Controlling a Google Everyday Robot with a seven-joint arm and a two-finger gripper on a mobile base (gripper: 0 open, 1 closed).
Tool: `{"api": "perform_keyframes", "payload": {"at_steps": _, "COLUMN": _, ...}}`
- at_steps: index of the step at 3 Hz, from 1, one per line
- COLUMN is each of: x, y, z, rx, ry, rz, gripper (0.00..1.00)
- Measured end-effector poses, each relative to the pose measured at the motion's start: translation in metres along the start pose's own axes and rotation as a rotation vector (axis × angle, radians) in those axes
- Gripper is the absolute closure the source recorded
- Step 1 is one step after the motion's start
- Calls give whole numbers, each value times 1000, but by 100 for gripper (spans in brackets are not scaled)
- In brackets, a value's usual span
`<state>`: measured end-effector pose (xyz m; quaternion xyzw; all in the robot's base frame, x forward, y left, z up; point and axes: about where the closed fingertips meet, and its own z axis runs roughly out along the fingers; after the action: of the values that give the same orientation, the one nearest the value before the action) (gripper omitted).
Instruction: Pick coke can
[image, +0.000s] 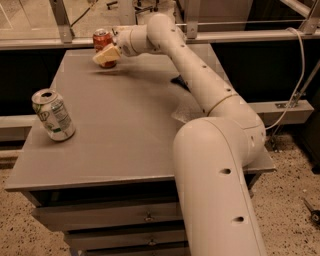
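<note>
The coke can (102, 38), red-orange with a silver top, stands upright at the far left corner of the grey table (115, 130). My gripper (107, 54) is right at the can, its cream tip covering the can's lower front. The white arm reaches to it across the table from the lower right. The lower part of the can is hidden behind the gripper.
A silver-white can with green markings (53, 115) stands upright near the table's left edge. A dark flat packet (178, 80) lies mid-right, mostly hidden by the arm. A metal rail and posts (60, 20) run behind the table. Drawers (145, 217) sit below the front edge.
</note>
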<state>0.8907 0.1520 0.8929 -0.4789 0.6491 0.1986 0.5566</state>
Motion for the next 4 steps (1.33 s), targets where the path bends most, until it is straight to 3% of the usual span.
{"api": "perform_keyframes", "payload": {"at_steps": 2, "x": -22, "y": 21, "z": -4, "rx": -112, "ry": -27, "rz": 39, "gripper": 64}}
{"api": "perform_keyframes", "payload": {"at_steps": 3, "x": -45, "y": 38, "z": -20, "rx": -184, "ry": -75, "rz": 27, "gripper": 87}}
{"api": "perform_keyframes", "payload": {"at_steps": 4, "x": -67, "y": 52, "z": -54, "rx": -242, "ry": -121, "rz": 1, "gripper": 100}}
